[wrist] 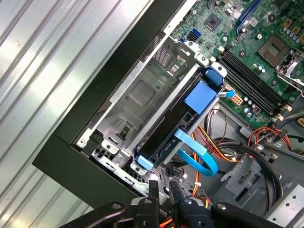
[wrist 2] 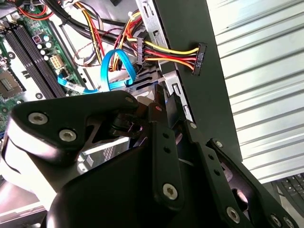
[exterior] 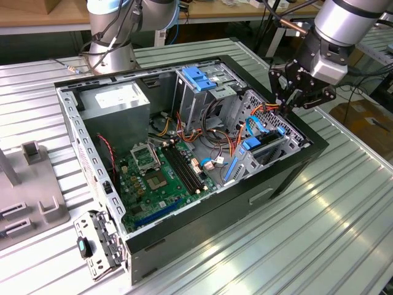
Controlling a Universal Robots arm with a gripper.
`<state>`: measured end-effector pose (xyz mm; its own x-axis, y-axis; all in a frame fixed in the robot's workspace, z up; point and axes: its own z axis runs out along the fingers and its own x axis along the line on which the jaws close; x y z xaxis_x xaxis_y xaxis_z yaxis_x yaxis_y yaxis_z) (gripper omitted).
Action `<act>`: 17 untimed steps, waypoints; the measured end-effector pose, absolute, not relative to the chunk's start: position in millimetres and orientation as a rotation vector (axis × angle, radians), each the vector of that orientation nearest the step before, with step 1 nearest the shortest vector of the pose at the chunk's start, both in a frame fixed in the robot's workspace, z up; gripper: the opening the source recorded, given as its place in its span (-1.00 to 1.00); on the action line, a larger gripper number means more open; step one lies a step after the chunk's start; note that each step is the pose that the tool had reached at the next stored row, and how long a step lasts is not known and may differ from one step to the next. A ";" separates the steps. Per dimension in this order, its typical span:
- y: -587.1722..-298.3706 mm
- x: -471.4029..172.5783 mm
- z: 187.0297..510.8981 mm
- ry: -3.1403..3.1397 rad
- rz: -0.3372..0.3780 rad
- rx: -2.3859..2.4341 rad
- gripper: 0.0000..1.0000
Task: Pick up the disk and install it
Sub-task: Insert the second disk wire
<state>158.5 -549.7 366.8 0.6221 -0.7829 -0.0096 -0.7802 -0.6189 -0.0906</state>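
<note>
A robot arm's gripper [exterior: 293, 98], fingers close together and holding nothing, hovers over the open computer case [exterior: 270, 184] at the exterior view's upper right. The disk [wrist: 167, 127] already sits in its drive bay, apparently installed; little seems left.

An open black computer case [exterior: 176, 233] lies on its side on the ribbed metal counter [exterior: 319, 233]. Inside it are a green motherboard [exterior: 161, 178], a grey power supply [exterior: 116, 101] and a metal drive cage [exterior: 202, 92] with a blue bracket [exterior: 201, 77] on top. At the case's edge toward the exterior view's right, the disk [exterior: 267, 146] – blue-railed – sits in its bay. The end effector [exterior: 290, 103] hangs just above that corner, fingers close together.
</note>
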 end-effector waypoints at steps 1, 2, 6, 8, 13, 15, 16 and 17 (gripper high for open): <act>-549.7 158.9 366.8 1.328 -0.047 -2.751 -0.53; -549.6 159.9 366.8 1.328 -0.047 -2.752 -0.53; -549.3 162.8 366.8 1.325 -0.047 -2.753 -0.53; -549.2 163.8 366.8 1.324 -0.047 -2.754 -0.53; -549.2 164.4 367.6 1.323 -0.047 -2.754 -0.53; -549.3 164.4 368.5 1.324 -0.047 -2.754 -0.53; -549.2 164.4 368.6 1.323 -0.047 -2.754 -0.53; -549.2 164.4 368.6 1.323 -0.047 -2.754 -0.53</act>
